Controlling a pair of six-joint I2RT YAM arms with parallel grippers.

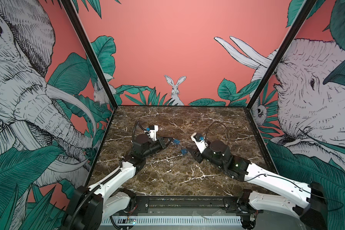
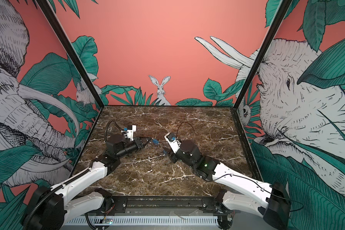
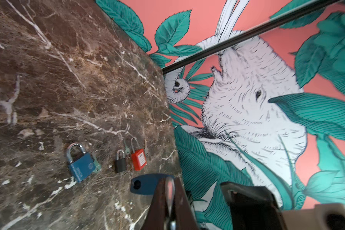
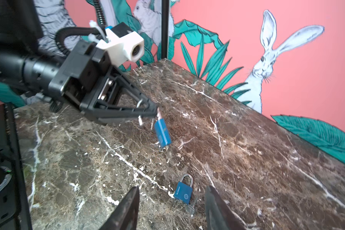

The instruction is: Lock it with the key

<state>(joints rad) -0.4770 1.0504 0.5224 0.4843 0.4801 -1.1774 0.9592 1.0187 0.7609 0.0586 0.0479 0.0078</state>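
Padlock point(image 4: 183, 192), blue, lies flat on the worktop point(image 4: 247, 139), near its middle in a top view point(image 1: 184, 151); a silver key point(image 4: 190, 208) shows at its base, in the keyhole or only beside it I cannot tell; the right pincer point(image 4: 172, 187) hovers well above, fingers apart and empty, one to each side of the lock in its wrist view; the left pincer point(image 4: 156, 114) is pressed together on a thin metal stem point(image 3: 169, 187), and from it a blue piece point(image 4: 162, 132) hangs clear of the worktop, a second lock's body or a key's plastic head, too blurred to say; a black lock point(image 3: 121, 164) and a red lock point(image 3: 138, 159) lie well beyond it.

The step in hand looks to be a mid-air handover of the hanging blue piece from the left pincer to the right; I would come in square to the piece, close on its two narrow edges, low and centred, and stay off the stem; both fingers should meet it together, since a hanging piece will likely swing from a one-sided nudge.

The body is a small painted slab with rounded corners; the shackle a chromed arch; the worktop glossy brown marble veined white; the hanging piece long, flat, round-ended, holed near its free end.
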